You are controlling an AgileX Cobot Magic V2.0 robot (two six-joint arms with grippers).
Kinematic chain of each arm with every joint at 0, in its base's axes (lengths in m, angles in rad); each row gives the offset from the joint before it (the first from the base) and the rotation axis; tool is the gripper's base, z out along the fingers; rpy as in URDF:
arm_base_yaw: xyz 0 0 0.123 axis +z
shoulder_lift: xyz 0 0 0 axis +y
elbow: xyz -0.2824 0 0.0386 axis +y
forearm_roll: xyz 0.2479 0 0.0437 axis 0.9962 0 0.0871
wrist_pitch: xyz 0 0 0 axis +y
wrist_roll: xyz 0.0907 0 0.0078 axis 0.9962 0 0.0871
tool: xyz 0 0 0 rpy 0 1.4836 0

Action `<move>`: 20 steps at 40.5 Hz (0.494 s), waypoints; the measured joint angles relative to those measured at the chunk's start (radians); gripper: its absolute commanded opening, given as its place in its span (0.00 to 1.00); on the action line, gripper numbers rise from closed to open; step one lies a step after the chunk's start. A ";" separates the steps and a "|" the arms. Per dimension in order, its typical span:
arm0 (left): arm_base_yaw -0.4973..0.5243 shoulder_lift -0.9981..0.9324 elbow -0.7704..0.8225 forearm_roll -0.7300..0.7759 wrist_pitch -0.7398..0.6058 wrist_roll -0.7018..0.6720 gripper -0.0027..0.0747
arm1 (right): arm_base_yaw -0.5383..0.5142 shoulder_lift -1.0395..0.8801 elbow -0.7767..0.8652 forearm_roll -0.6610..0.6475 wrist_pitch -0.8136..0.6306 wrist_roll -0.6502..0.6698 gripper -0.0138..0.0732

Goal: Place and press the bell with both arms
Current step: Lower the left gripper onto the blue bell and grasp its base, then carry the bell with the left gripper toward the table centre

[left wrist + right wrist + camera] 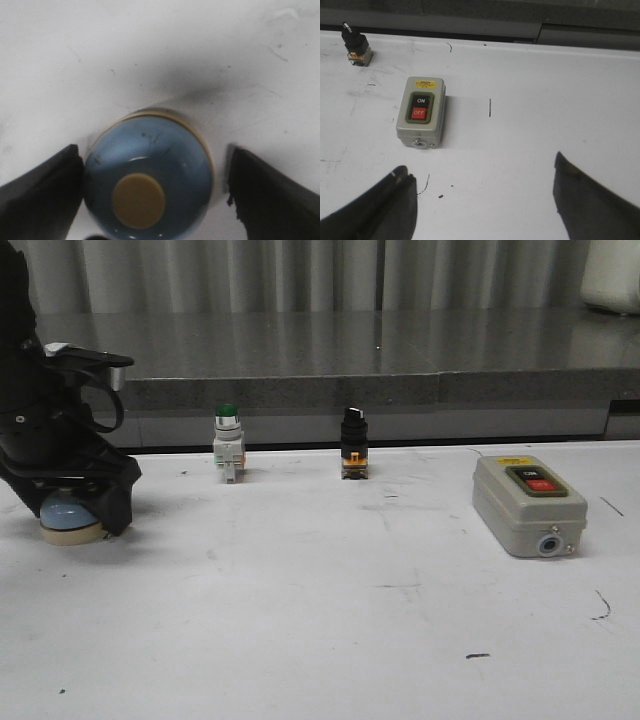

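Observation:
The bell (66, 516) is a light-blue dome on a cream base and stands on the white table (320, 630) at the far left. My left gripper (82, 504) is lowered over it, with a finger on each side. In the left wrist view the bell (150, 155) with its cream knob lies between the fingers of the left gripper (155, 197). One finger (47, 192) touches the dome and the other (272, 195) stands a little apart from it, so the jaws are open. My right gripper (482, 200) is open and empty above bare table, and is out of the front view.
A grey switch box (527, 502) with ON and OFF buttons lies at the right, also in the right wrist view (420, 112). A green-capped push button (228, 443) and a black selector switch (353, 443) stand at the back. Behind them runs a raised steel ledge (330, 350).

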 measured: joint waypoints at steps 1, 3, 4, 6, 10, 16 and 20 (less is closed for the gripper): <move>0.000 0.000 0.000 0.000 0.000 0.000 0.59 | 0.000 0.000 0.000 0.000 0.000 0.000 0.83; 0.000 0.000 0.000 0.000 0.000 0.000 0.56 | 0.000 0.000 0.000 0.000 0.000 0.000 0.83; 0.000 0.000 0.000 0.000 0.000 0.000 0.55 | 0.000 0.000 0.000 0.000 0.000 0.000 0.83; 0.000 0.000 0.000 0.000 0.000 0.000 0.53 | 0.000 0.000 0.000 0.000 0.000 0.000 0.83; 0.000 0.000 -0.005 0.000 0.005 0.000 0.51 | 0.000 0.000 0.000 0.000 0.000 0.000 0.83; 0.000 0.000 -0.050 -0.021 0.067 0.000 0.51 | 0.000 0.000 0.000 0.000 0.000 0.000 0.83; 0.000 0.000 -0.087 -0.057 0.113 0.000 0.51 | 0.000 0.000 0.000 0.000 0.000 0.000 0.83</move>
